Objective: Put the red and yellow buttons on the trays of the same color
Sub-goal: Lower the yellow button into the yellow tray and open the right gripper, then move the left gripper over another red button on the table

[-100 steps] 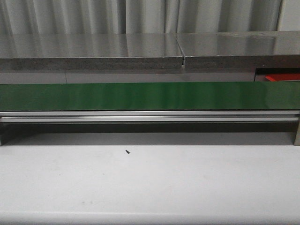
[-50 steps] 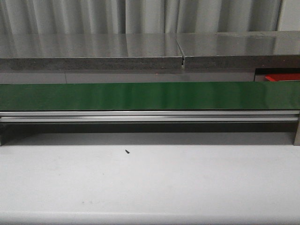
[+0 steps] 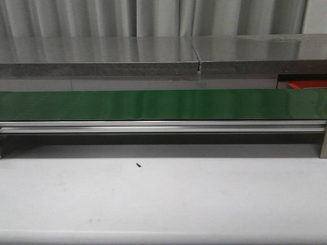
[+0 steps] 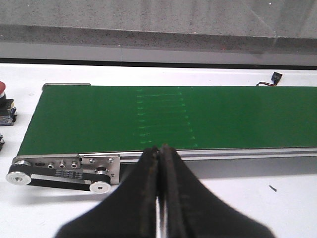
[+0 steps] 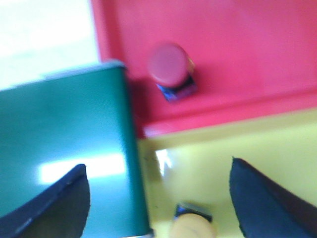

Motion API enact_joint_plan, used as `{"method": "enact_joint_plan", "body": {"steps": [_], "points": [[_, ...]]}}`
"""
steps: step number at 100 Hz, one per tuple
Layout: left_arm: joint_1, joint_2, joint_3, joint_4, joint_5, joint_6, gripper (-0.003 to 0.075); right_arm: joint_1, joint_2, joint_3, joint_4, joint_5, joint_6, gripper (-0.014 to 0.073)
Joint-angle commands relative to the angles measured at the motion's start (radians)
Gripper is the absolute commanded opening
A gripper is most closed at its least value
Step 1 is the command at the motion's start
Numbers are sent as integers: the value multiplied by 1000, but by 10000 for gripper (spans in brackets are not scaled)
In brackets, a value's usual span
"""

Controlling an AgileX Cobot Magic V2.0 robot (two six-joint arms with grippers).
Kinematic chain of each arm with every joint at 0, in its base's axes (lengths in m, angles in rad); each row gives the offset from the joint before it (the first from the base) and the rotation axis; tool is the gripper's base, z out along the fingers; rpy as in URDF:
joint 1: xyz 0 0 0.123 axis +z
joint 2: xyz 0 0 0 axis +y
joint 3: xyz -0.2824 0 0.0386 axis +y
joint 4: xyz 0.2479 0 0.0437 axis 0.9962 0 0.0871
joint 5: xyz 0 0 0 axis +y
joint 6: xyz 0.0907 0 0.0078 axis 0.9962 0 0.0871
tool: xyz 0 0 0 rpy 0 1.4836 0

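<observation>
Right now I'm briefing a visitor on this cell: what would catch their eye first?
The long green conveyor belt spanning the table in the front view. Next, past the belt's end in the right wrist view, a red button sits in the red tray and a yellow button in the adjacent yellow tray, under the open right pincer. The left pincer hangs shut.

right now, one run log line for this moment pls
left pincer: shut, empty | right pincer: open, above yellow tray | red button: on red tray | yellow button: on yellow tray
</observation>
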Motion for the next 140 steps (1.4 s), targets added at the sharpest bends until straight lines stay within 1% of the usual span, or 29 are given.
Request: {"method": "enact_joint_plan", "body": {"steps": [1, 11, 20, 38, 56, 60, 65, 68, 70, 75, 77, 82, 89, 93, 94, 96, 115, 126, 133, 140], "points": [[0, -3, -29, -14, -76, 0, -19, 40, -127, -19, 27, -50, -40, 581], [0, -3, -29, -14, -76, 0, -19, 94, -224, 14, 27, -74, -76, 581], [0, -3, -29, -14, -76, 0, -19, 144, -326, 84, 27, -114, -112, 581], [0, -3, -29, -14, -76, 0, -19, 240, -542, 294, 27, -175, -146, 581], [0, -3, -29, -14, -76, 0, -19, 275, -772, 509, 26, -191, -146, 574], [0, -3, -29, -14, -76, 0, -19, 275, -819, 542, 26, -191, -146, 544], [0, -3, -29, -14, -76, 0, -19, 275, -868, 592, 26, -190, -146, 479], [0, -3, -29, -14, -76, 0, -19, 275, -898, 613, 26, -187, -146, 416], [0, -3, -29, -14, -76, 0, -19, 275, -918, 627, 26, -186, -146, 390], [0, -3, -29, -14, -76, 0, -19, 275, -962, 655, 26, -185, -146, 274], [0, -3, -29, -14, -76, 0, -19, 275, -979, 666, 26, -185, -146, 246], [0, -3, -29, -14, -74, 0, -19, 275, -1014, 685, 26, -184, -146, 135], [0, -3, -29, -14, -75, 0, -19, 275, -1047, 697, 26, -177, -146, 16], [0, -3, -29, -14, -75, 0, -19, 275, -1060, 698, 26, -172, -146, -32], [0, -3, -29, -14, -75, 0, -19, 275, -1063, 698, 26, -169, -146, -58], [0, -3, -29, -14, -75, 0, -19, 275, -1065, 698, 26, -164, -146, -74], [0, -3, -29, -23, -65, -4, -18, 275, -1068, 698, 26, -131, -146, -67], [0, -3, -41, -23, -35, -4, -13, 275, -1068, 698, 26, -130, -146, -67], [2, -3, -70, -23, -5, -4, 14, 275, -1068, 698, 26, -130, -146, -67], [12, -3, -114, -23, 29, -14, 67, 275, -1068, 698, 26, -130, -146, -67]]}}
